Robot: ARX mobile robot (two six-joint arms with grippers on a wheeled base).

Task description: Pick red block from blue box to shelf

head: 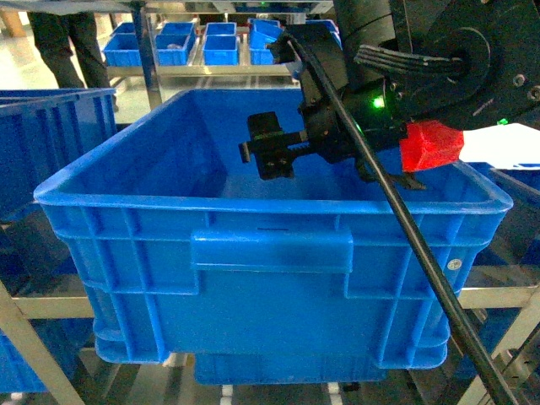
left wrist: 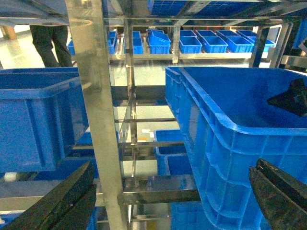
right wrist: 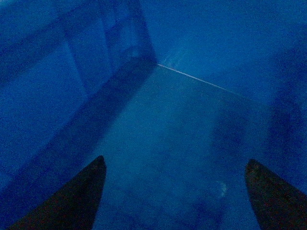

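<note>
My right gripper (head: 268,156) hangs inside a dark blue ribbed crate (head: 270,253) that stands on the steel shelf (left wrist: 91,96). In the right wrist view the right gripper (right wrist: 175,191) is open above the crate's bare blue floor, with nothing between its fingers. The red block is not in view, but the blue box is. My left gripper (left wrist: 175,206) is open and empty, held outside the crate (left wrist: 216,139) in front of a shelf upright. The right gripper's dark shape (left wrist: 292,98) shows inside the crate in the left wrist view.
A red chunky piece (head: 430,145) by the crate's right rim looks like part of the right arm. Another dark blue crate (left wrist: 33,120) stands to the left on the shelf. Small blue bins (head: 173,44) line a far rack. A person (head: 63,38) stands at the back left.
</note>
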